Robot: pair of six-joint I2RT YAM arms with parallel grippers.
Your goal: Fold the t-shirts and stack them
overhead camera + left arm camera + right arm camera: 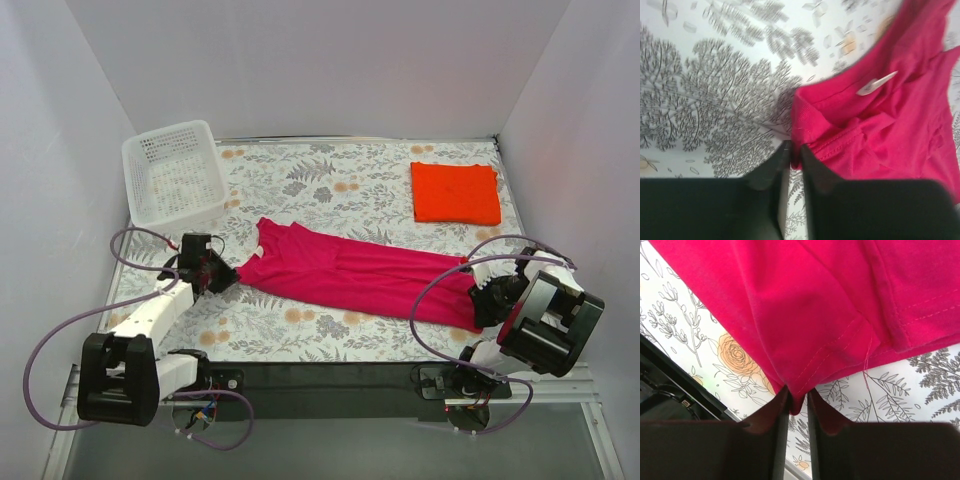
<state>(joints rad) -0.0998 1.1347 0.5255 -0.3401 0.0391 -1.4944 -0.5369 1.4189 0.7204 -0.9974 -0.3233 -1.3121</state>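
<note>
Top view first: the magenta-pink soft cloth t-shirt point(350, 272) lies stretched in a long band between the two claws, flat on the floral-print tablecloth point(330, 185). The left claw point(230, 270) is at the shirt's neck end and the right claw point(480, 300) is at the hem end, so the whole shirt sits between them. The bright orange-red cloth t-shirt point(455, 192), folded into a neat rectangle, lies well beyond the right claw toward the back wall and apart from the pink one. The white perforated plastic basket point(175, 172) stands behind the left claw, a bit to its outer side, not touching the shirt. Left wrist view: the black fingers point(771, 172) are pretty much closed, just a sliver of gap, and the corner of the ribbed neck edge comes down right to the tips, so it looks like a thin pinch on the pink shirt. The rest of the fabric bunches up ahead and to the right of the claw, with a small white label point(875, 84) showing inside the collar. Right wrist view: those fingers point(822, 415) are also close together, and a stitched hem corner pokes down between the tips, so this claw is gripping the shirt too, with the cloth spreading out ahead of it.
</note>
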